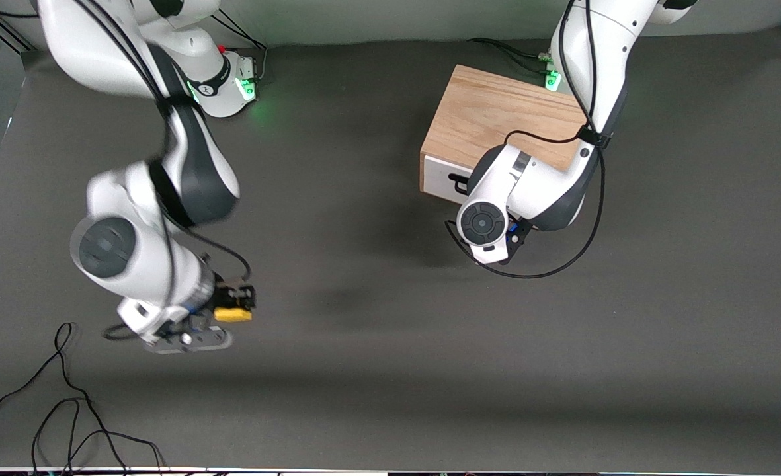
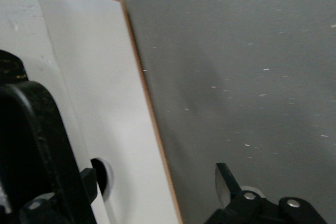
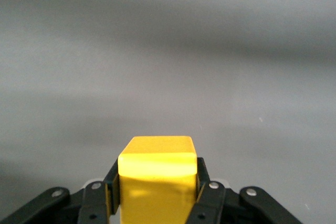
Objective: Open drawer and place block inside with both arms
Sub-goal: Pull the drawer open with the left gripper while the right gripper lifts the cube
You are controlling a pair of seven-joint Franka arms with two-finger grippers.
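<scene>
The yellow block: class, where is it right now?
The block is clamped in the right claw over bare table toward the right arm's end, well away from the cabinet with its closed drawer.

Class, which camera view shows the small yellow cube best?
The right wrist view: the small yellow cube fills it, clamped in the right gripper. The front view shows the cube tiny and partly covered; the left wrist view shows none of it.

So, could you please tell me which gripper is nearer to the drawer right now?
The left. The left gripper is right in front of the drawer, at its handle. The right gripper is over open table toward the right arm's end, holding the yellow block.
</scene>
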